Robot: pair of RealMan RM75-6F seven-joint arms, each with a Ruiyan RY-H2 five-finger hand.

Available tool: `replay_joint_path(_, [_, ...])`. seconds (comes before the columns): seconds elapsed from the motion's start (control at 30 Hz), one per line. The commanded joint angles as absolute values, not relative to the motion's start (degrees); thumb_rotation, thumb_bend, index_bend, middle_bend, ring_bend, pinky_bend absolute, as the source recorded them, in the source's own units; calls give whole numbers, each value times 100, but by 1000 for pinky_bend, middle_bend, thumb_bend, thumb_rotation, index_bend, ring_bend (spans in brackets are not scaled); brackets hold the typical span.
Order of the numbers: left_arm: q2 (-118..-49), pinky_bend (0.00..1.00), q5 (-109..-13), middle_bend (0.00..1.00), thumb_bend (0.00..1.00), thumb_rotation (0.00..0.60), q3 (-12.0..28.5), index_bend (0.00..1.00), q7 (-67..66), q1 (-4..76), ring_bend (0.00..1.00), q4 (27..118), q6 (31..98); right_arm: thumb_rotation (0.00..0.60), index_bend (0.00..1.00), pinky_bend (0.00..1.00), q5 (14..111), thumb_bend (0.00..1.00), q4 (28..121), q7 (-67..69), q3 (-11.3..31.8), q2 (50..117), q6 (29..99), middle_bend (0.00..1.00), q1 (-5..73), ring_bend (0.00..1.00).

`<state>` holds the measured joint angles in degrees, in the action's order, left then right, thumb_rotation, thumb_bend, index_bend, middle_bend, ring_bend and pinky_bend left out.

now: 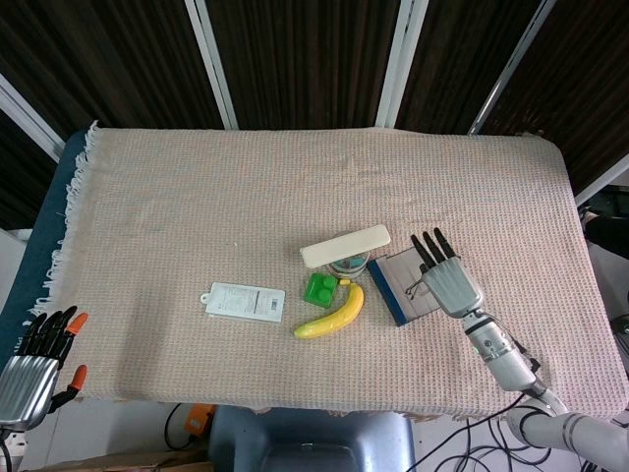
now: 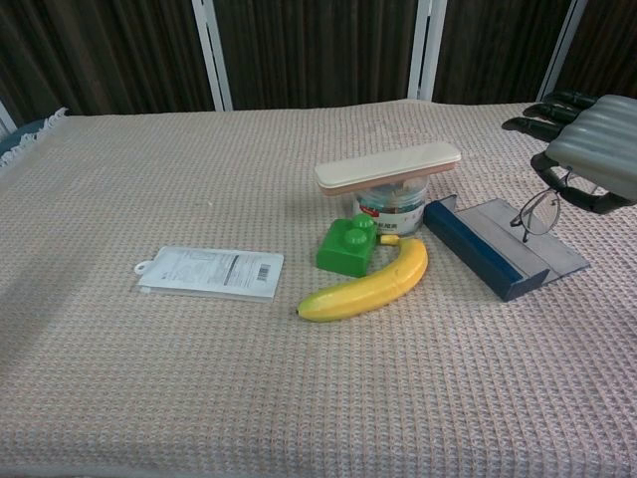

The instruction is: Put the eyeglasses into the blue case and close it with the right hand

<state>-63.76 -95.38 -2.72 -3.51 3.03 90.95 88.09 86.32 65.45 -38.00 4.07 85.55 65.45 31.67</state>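
The blue case (image 1: 401, 287) (image 2: 495, 245) lies open on the cloth, right of the banana, its grey lid flat toward the right. My right hand (image 1: 448, 282) (image 2: 594, 150) hovers above the case's right side and holds the eyeglasses (image 2: 540, 212) (image 1: 418, 287), which hang from its fingers over the grey lid. Only one lens and part of the frame show below the hand. My left hand (image 1: 34, 366) rests off the table's near left corner, holding nothing, fingers apart.
A banana (image 2: 372, 285), a green block (image 2: 347, 244), and a tin (image 2: 391, 207) with a cream oblong box (image 2: 388, 165) on top crowd the case's left side. A white packet (image 2: 211, 271) lies further left. The table edge (image 1: 550, 418) runs close behind my right forearm.
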Motion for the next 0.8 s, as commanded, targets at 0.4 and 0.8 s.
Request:
replay_joint_path(0.4, [-6378, 18, -9483, 0, 425, 600, -265, 0, -392, 328, 0, 9122, 8742, 600, 757, 54, 9091, 584, 5908, -3353, 72, 8767, 6501, 155, 3285, 0])
replay_joint_path(0.8, [-6387, 18, -9493, 0, 425, 600, -273, 0, -414, 335, 0, 9127, 8733, 600, 758, 54, 9259, 584, 5880, -3631, -29, 8829, 6362, 155, 3390, 0])
